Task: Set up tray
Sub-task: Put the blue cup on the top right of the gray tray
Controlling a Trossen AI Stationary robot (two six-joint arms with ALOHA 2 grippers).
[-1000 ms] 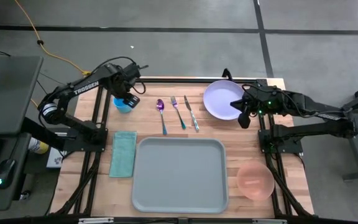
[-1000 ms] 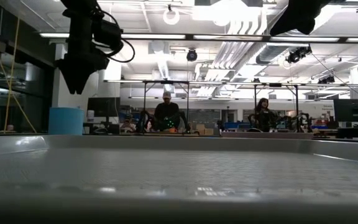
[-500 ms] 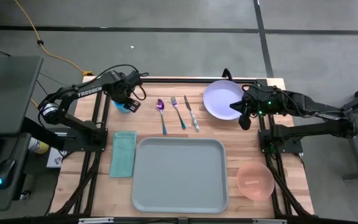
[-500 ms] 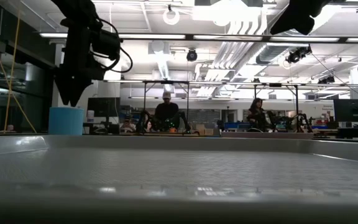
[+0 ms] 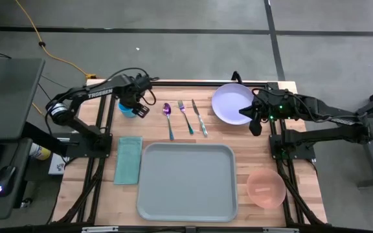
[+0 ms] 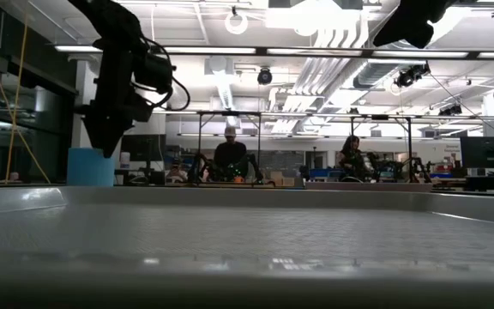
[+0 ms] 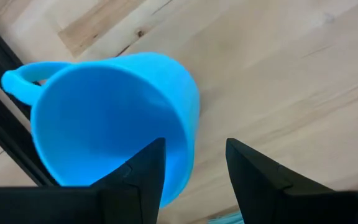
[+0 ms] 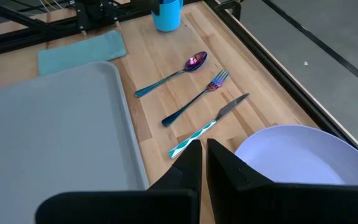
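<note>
The pale grey-blue tray (image 5: 186, 184) lies flat at the table's near middle and fills the low view (image 6: 247, 232). A blue cup (image 5: 127, 111) with a handle stands upright at the far left. My left gripper (image 5: 135, 107) is open and points down over the cup (image 7: 104, 124). One finger stands above the cup's hollow and the other outside its wall; I see no touch. My right gripper (image 5: 254, 123) is shut and hovers at the near right edge of the lavender plate (image 5: 232, 102).
A spoon (image 5: 168, 118), a fork (image 5: 186, 116) and a knife (image 5: 200, 118) lie side by side beyond the tray. A folded teal cloth (image 5: 129, 159) lies left of the tray, and a pink bowl (image 5: 266, 186) right of it. People sit in the room behind.
My left gripper has come down toward the blue cup, so that its tips now reach the cup's rim. The cup has not moved.
</note>
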